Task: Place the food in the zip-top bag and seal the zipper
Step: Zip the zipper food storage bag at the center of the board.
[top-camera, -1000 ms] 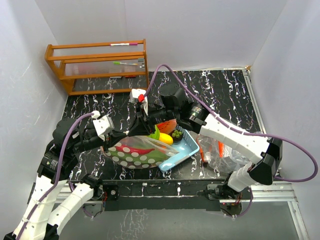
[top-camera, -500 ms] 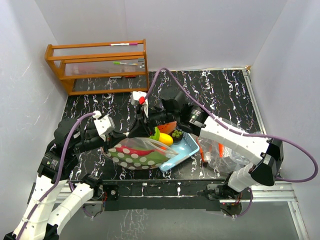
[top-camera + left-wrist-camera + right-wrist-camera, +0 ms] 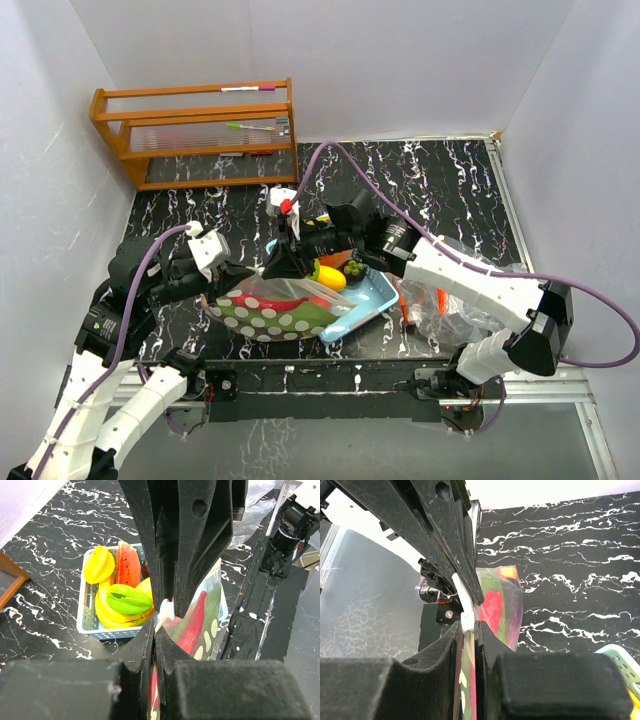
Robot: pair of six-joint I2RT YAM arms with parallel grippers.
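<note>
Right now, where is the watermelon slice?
In the left wrist view, the watermelon slice sits in the light-blue basket, left of the zip-top bag, beside a yellow fruit and behind a green piece.

The black, white-veined table (image 3: 440, 190) carries a wooden rack (image 3: 195, 135) at ten o'clock, a light-blue basket (image 3: 372, 298) near centre, and crumpled clear plastic (image 3: 462, 305) at four o'clock.

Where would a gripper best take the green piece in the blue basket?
Probably across its narrow width, from above: the green piece lies exposed on top of the bananas, while the walls of the basket block a sideways approach.
</note>
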